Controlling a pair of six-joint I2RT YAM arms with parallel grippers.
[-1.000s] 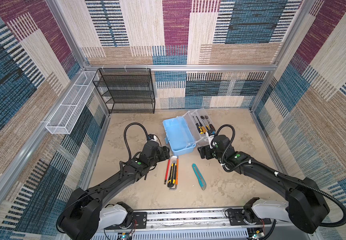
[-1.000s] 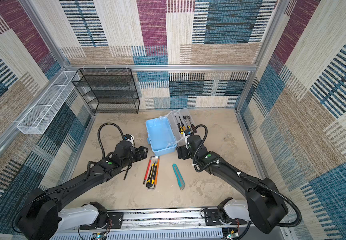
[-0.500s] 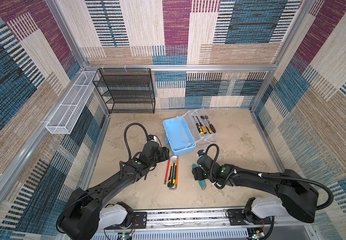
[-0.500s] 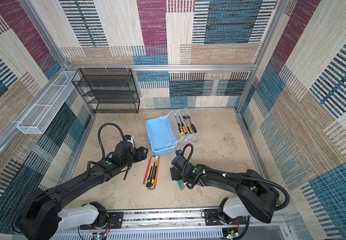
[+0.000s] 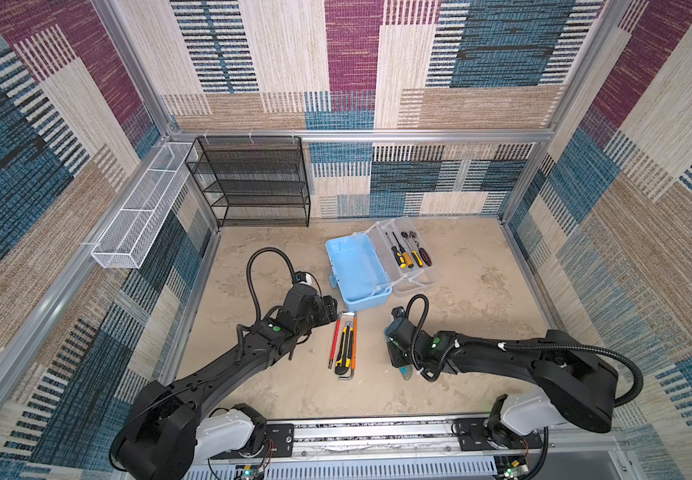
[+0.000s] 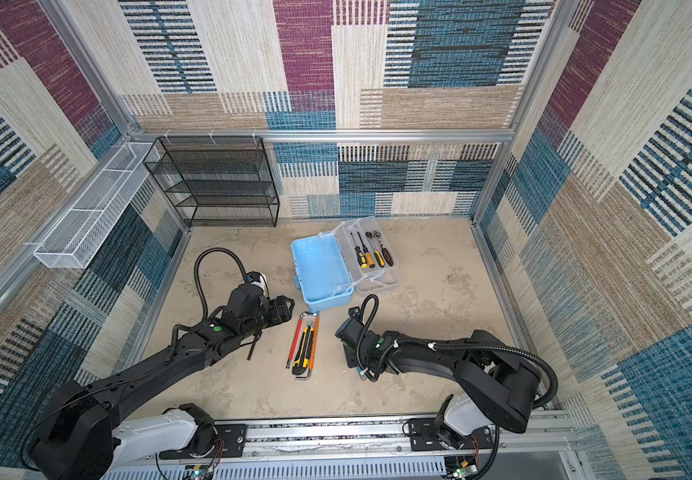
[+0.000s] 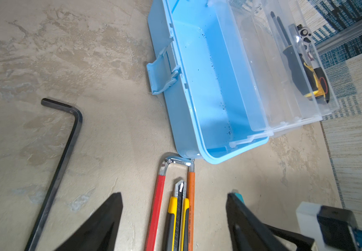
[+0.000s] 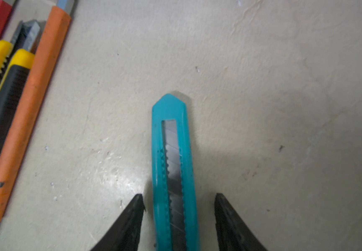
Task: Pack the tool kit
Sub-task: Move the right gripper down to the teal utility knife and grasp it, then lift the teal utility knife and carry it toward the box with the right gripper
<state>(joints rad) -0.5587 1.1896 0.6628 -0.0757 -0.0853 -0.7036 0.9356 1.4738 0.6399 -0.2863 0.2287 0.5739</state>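
a: open light-blue plastic tool box (image 5: 356,266) on the tabletop (image 5: 481,311), tub empty. what changed?
b: right claw (image 8: 179,195) left it, now astride the teal plastic snap-blade knife (image 8: 171,152), jaws narrowing, not gripping yet. likely the next tool to pack. left claw (image 7: 174,194) idles wide.

Right claw (image 8: 179,195) moved from light-blue box (image 5: 356,266) down over teal knife (image 8: 171,152); jaws narrowed, straddling it.

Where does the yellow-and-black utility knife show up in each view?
In a top view: yellow-and-black utility knife on the floor between the arms, just below the blue box.
In a top view: same spot.
Left wrist: framed by the open left claw, knife at.
Right wrist: beyond the teal knife, beside the orange hex key, knife at.
Shared landmark: that orange hex key, alongside it in all four.
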